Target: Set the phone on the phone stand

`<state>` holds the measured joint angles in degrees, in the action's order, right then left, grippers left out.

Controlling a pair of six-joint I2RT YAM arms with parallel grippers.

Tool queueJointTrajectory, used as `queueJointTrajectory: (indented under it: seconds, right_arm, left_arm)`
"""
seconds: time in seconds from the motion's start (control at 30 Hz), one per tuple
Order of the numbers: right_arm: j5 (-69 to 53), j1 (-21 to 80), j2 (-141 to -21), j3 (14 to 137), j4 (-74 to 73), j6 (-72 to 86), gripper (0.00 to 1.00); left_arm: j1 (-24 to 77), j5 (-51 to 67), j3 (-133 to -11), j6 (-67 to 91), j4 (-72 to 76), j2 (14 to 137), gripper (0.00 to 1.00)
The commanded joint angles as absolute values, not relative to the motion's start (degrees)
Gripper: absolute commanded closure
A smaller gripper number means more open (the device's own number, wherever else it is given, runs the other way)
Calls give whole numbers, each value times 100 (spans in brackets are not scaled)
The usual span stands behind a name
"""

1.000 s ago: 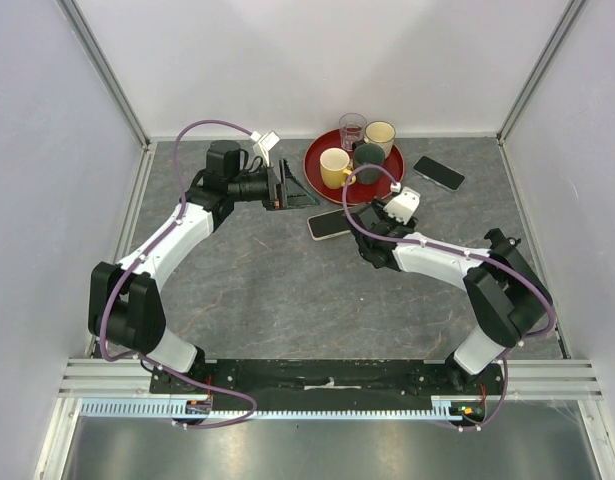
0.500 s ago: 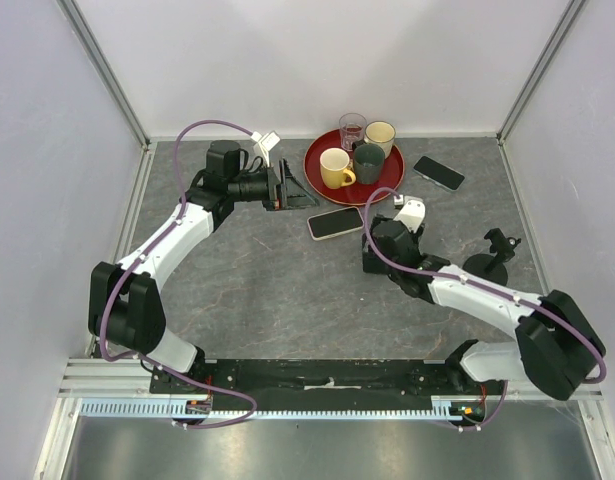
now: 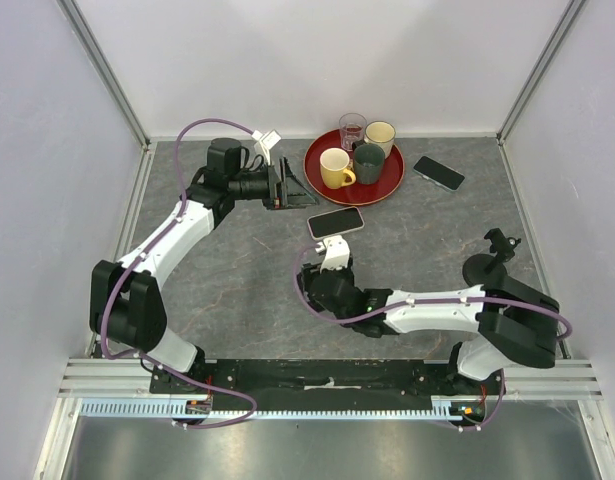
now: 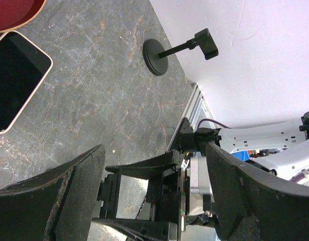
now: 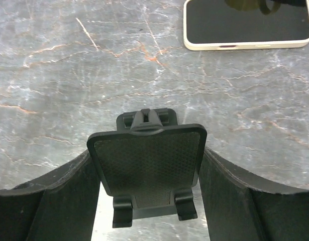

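A phone (image 3: 335, 221) in a cream case lies screen-up mid-table; it also shows in the right wrist view (image 5: 247, 22) and the left wrist view (image 4: 13, 85). My right gripper (image 3: 322, 280) (image 5: 145, 153) is near the table's front centre. It is shut on a black phone stand (image 5: 144, 170) with a textured plate and two hooks. The phone lies just beyond that stand. My left gripper (image 3: 280, 188) (image 4: 154, 150) sits at the back with its fingers spread wide. Nothing is between them.
A red tray (image 3: 309, 160) at the back holds a yellow mug (image 3: 335, 167), a dark cup (image 3: 368, 160), a cream cup (image 3: 380, 133) and a glass (image 3: 352, 127). A second dark phone (image 3: 439, 172) lies right of it. A round-base pole holder (image 3: 487, 264) (image 4: 157, 52) stands at the right.
My right arm has swung from beside the tray toward the near centre of the table, carrying the stand. The left arm and the cream phone have not moved.
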<state>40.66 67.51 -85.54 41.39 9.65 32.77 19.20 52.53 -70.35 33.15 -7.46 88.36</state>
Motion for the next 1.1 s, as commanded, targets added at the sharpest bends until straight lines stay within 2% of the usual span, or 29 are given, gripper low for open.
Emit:
queueJointTrajectory:
  seconds: [0.0, 0.17, 0.2, 0.27, 0.3, 0.37, 0.4, 0.67, 0.73, 0.77, 0.83, 0.93, 1.07]
  right_arm:
    - [4614, 6960, -8780, 4500, 1704, 3647, 92]
    - [4605, 6961, -8938, 4544, 1512, 3797, 77]
    - [4553, 6961, -8912, 4535, 1503, 3806, 60]
    - [4439, 6970, -8868, 4465, 1503, 3736, 41]
    - [4299, 7005, -8772, 4430, 1642, 3657, 25]
    - [4141, 7014, -8640, 4324, 1731, 3359, 12]
    - [4035, 7005, -8492, 4307, 1731, 3227, 3]
    - [3796, 7022, -7253, 3991, 1169, 3032, 2]
    - [3937, 7014, -6612, 3702, 1020, 3050, 2]
    - [4207, 7022, -6392, 3596, 924, 3085, 2]
    - [4568, 7022, -5733, 3202, 686, 3111, 2]
    - [5333, 6953, -4950, 2613, 405, 3364, 2]
    - [5406, 6461, -4123, 2163, 18, 3795, 2]
  left_arm:
    - [1969, 5081, -7277, 2998, -904, 8780, 13]
    - [1986, 4992, -7427, 2813, -1195, 8859, 14]
    - [1986, 4983, -7418, 2813, -1169, 8842, 14]
    - [1986, 4931, -7400, 2760, -1178, 8789, 14]
    - [1986, 4852, -7392, 2734, -1186, 8772, 14]
    - [1986, 4782, -7392, 2672, -1204, 8728, 14]
    - [1995, 4703, -7374, 2654, -1195, 8701, 14]
    - [2214, 3483, -7382, 2225, -1615, 8367, 13]
    - [2477, 2640, -7531, 2101, -1915, 8315, 24]
    - [2600, 2289, -7663, 2048, -2125, 8297, 33]
    - [2785, 1584, -7551, 2309, -2495, 8035, 35]
    - [2917, 504, -6770, 3116, -2768, 7116, 29]
    - [3461, -719, -5576, 4033, -2944, 5910, 10]
